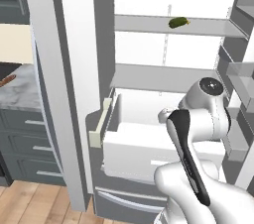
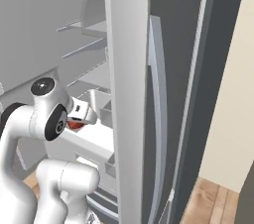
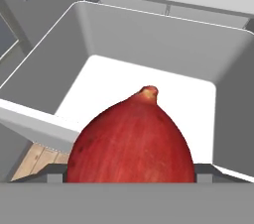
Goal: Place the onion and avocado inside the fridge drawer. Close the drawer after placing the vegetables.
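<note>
carrying the round red onion [image 3: 130,141], the tool [image 3: 130,177] is pinching it above the open white fridge drawer [image 3: 44,69]; next, lowering inside and releasing it.

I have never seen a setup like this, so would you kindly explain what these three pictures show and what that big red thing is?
All three show one moment in a simulated kitchen. A white robot arm on a driving base stands before an open fridge. Two pictures come from cameras on the base, behind the arm to its left and right. The third comes from a camera on the arm's hand, looking along its tool. The red thing is an onion, held in the tool above the pulled-out white fridge drawer, whose visible floor looks bare. It also peeks out red in the right base view. A green pickle-like item lies on an upper shelf.
</note>
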You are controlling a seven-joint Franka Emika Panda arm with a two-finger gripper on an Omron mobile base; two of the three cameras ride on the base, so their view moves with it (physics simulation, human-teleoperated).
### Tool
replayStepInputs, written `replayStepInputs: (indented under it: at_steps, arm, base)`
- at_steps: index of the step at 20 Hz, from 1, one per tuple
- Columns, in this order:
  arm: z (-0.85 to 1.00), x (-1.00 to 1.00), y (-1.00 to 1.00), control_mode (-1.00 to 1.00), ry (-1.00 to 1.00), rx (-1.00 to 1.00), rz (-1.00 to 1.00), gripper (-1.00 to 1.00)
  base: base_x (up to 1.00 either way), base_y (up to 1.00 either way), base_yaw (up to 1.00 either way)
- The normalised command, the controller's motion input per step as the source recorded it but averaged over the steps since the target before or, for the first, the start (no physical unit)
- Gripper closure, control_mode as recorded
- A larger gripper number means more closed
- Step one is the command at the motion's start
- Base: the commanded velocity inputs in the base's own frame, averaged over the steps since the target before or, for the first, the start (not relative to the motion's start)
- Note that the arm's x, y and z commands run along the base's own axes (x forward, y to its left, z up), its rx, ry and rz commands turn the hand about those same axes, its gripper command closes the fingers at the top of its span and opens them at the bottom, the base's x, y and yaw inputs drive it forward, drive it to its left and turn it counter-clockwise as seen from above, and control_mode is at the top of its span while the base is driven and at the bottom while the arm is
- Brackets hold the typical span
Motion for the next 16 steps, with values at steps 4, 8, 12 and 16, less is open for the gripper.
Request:
replayStepInputs:
  at_steps: [4, 8, 12, 16]
  arm:
    - [0.0, 0.5, -0.12, -1.0, 0.02, 0.04, 0.0, 1.0]
    - [-0.01, 0.99, 0.0, -1.0, 0.12, 0.02, 0.0, 1.0]
    - [-0.44, 0.95, 0.01, -1.0, 0.2, -0.01, 0.0, 1.0]
    - [-0.48, 0.6, -0.01, -1.0, 0.18, -0.02, 0.0, 1.0]
  base:
    - [0.0, 0.0, 0.0]
    - [0.0, 0.0, 0.0]
    - [0.0, 0.0, 0.0]
    - [0.0, 0.0, 0.0]
